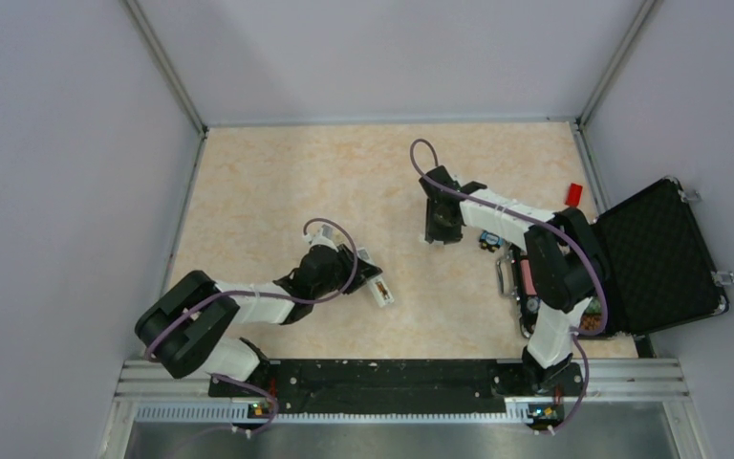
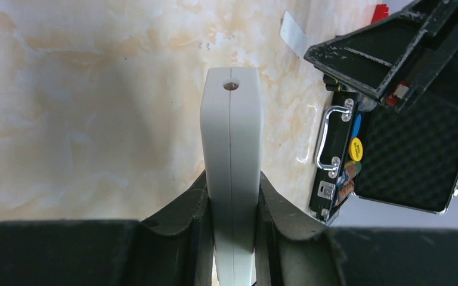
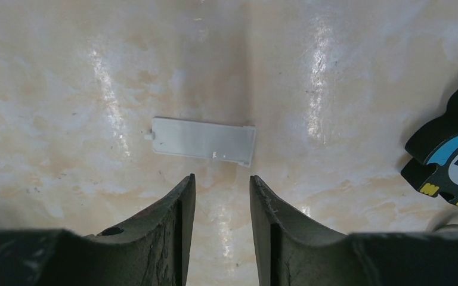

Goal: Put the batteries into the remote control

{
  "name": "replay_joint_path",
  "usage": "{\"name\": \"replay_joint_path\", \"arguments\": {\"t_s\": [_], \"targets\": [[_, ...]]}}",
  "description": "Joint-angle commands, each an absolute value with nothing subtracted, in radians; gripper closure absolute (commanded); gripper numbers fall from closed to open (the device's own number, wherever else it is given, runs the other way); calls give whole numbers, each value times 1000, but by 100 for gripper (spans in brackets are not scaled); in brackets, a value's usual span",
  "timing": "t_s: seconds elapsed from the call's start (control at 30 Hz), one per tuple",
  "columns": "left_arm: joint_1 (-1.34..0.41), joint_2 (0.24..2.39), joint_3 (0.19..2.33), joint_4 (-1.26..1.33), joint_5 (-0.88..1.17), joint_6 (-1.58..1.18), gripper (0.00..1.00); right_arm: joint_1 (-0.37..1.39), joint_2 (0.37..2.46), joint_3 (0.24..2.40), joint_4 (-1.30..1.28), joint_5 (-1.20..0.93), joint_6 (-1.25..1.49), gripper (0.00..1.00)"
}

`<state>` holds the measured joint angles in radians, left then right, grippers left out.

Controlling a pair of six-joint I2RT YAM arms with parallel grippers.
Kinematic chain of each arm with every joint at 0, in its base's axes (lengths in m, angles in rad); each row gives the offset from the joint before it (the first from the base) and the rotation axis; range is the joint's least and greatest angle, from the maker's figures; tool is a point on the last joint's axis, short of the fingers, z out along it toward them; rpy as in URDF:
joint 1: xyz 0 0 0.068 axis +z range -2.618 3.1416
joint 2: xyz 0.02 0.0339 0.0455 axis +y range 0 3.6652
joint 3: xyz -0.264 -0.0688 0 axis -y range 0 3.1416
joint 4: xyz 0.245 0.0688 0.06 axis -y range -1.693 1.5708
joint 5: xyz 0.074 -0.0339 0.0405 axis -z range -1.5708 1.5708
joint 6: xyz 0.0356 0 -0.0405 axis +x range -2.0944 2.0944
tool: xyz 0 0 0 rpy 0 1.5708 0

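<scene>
Just one remote control (image 2: 231, 131) in the left hand (image 2: 231, 182); one loose cover (image 3: 204, 140).

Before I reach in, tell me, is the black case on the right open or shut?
Open. The black case lies with its lid swung back, its foam lining exposed.

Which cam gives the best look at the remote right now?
Left wrist: the remote control fills the centre, edge-on and close up, clamped in the left gripper. Top external shows it small, its white ends poking out on both sides of that gripper. Right wrist doesn't show it.
</scene>
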<state>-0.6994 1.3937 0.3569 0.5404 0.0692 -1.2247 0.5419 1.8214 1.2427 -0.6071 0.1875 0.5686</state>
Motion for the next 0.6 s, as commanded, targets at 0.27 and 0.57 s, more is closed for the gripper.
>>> {"name": "replay_joint_path", "arguments": {"t_s": [0.27,0.57], "targets": [[-753,1487,376,654,-91,-1310,82,532,1782,1253,-583,190,569,59],[-764,1469,360,557,-133,-1342,63,501,1836,1319,-580,192,552,58]]}}
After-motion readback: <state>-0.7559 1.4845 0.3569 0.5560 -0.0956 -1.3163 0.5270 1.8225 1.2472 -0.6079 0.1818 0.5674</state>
